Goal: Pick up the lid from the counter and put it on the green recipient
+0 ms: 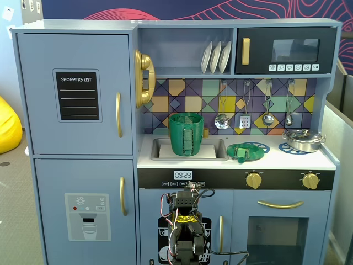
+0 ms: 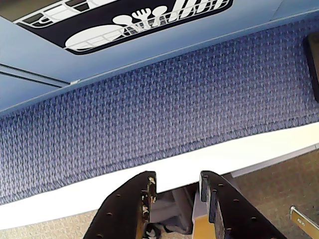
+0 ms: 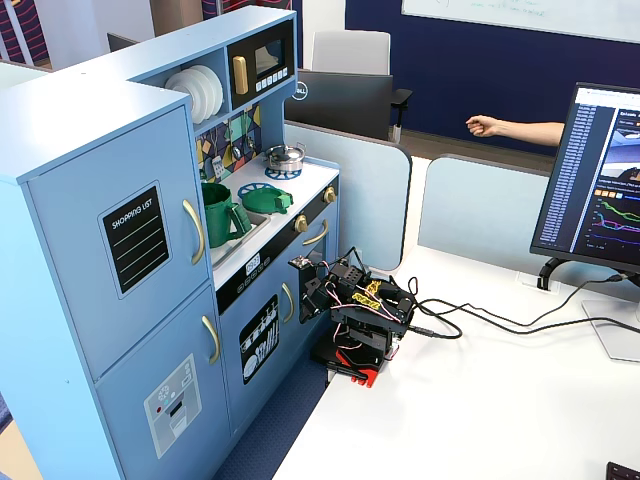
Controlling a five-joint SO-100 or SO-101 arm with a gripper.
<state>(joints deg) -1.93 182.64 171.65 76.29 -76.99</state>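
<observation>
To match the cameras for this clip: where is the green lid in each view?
A fixed view, front-on: the lid lies on the counter over a blue burner ring, right of the green recipient standing in the sink.
A fixed view, side-on: the lid is on the counter just beyond the recipient.
Wrist view: not in it; only carpet and the fingers.
Shared landmark: the recipient.

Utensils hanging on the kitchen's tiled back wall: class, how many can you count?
4, in a row above the counter in a fixed view: a ladle, a slotted spatula, a spoon and another spoon. None seems hidden.
</observation>
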